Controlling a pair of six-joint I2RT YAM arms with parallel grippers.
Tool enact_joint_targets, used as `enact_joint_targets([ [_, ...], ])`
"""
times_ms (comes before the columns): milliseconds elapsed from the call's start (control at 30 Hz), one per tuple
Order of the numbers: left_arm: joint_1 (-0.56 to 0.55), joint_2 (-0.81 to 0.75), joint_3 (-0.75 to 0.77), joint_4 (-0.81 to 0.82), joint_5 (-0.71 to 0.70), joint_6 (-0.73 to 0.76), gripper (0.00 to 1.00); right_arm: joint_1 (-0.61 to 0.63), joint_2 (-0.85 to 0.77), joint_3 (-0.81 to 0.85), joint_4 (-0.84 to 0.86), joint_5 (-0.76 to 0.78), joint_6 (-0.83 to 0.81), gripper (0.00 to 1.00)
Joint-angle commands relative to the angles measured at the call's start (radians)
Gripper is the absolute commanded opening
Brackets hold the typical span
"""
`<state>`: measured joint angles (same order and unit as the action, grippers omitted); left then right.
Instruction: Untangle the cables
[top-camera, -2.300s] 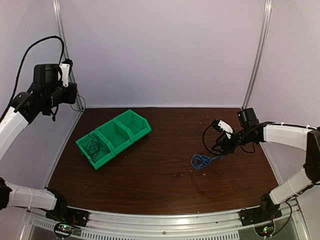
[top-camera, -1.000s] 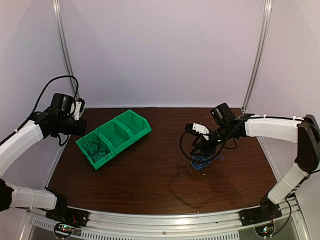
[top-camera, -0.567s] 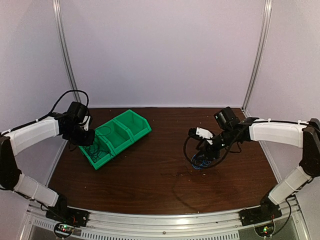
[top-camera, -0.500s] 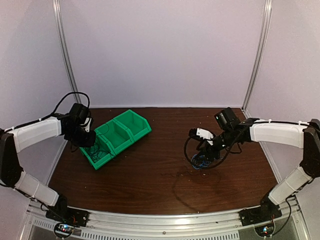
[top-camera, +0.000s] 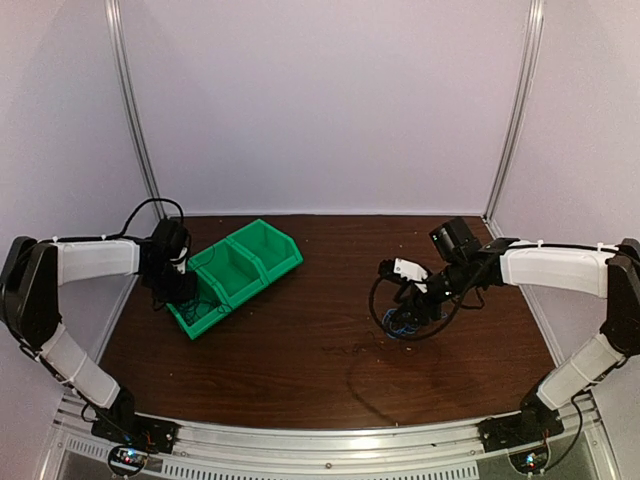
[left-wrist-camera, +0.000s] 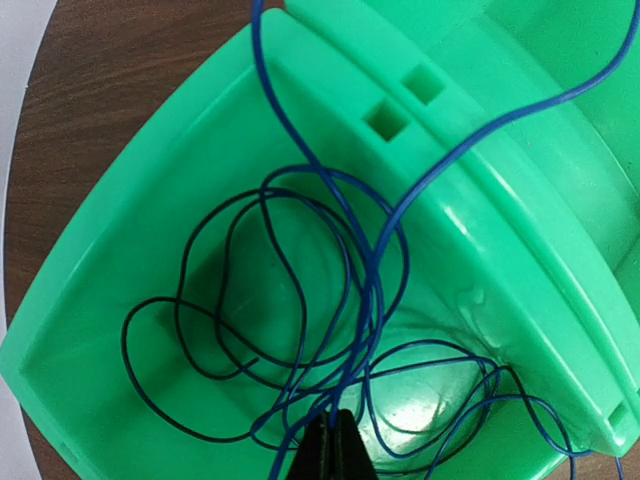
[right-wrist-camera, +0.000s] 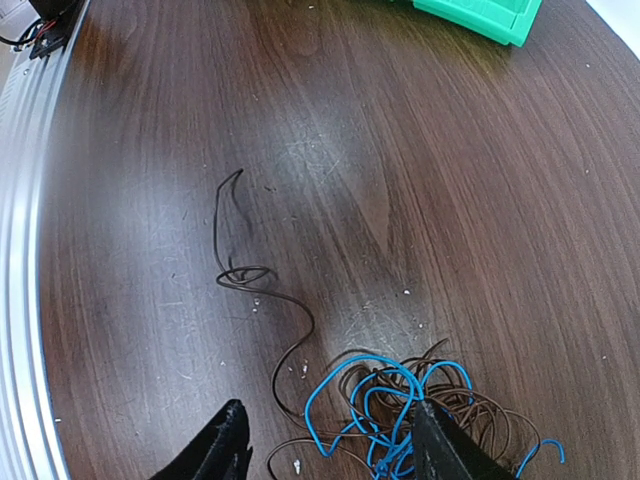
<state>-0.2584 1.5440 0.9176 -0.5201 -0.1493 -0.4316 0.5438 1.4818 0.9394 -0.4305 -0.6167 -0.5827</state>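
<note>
Cables (right-wrist-camera: 398, 418), hair-thin floppy blue and dark wires, lie clumped on the brown wooden table (right-wrist-camera: 450, 200) between the spread fingers of my right gripper (right-wrist-camera: 335, 442) and in the green plastic bin (left-wrist-camera: 120, 200), where my left gripper (left-wrist-camera: 335, 445) looks pinched shut on blue strands, so I'd grab single loose ends.

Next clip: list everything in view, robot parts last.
Table: one, dark brown, under everything.
Green bins: one row of three compartments, green, table's left half.
Bin cables: several loops, blue and black, end compartment nearest the left arm.
Loose tangle: one clump, blue and brown, table's right half, one brown strand trailing out.
Left gripper: one, black, over that end compartment, jaws shut on blue strands of the bin cables.
Right gripper: one, black, jaws open either side of the loose tangle.
</note>
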Motion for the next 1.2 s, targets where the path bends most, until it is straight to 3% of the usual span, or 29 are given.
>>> enact_joint_targets([
  [0,0.008,0.01,-0.009,0.076,-0.018,-0.008,0.0,-0.002,-0.003,-0.01,0.012,-0.002,-0.017,0.57],
  [233,0.008,0.093,0.016,0.108,0.003,0.011,0.0,-0.002,0.011,-0.008,0.009,0.003,-0.02,0.57],
  [367,0.008,0.055,0.04,0.077,0.016,0.005,0.0,-0.002,0.008,-0.01,0.008,0.008,-0.022,0.57],
  [567,0.008,-0.133,0.117,-0.038,0.032,0.013,0.35,-0.002,0.023,-0.008,0.006,0.009,-0.023,0.57],
  [800,0.008,-0.196,0.266,-0.162,0.038,0.061,0.51,-0.002,0.041,-0.001,0.004,0.012,-0.028,0.57],
  [1000,0.008,-0.065,0.392,-0.146,0.055,0.084,0.55,-0.002,0.039,-0.002,0.003,0.017,-0.028,0.57],
  [1167,0.008,0.088,0.493,-0.12,0.03,0.143,0.52,-0.002,0.027,-0.004,0.003,0.028,-0.028,0.57],
])
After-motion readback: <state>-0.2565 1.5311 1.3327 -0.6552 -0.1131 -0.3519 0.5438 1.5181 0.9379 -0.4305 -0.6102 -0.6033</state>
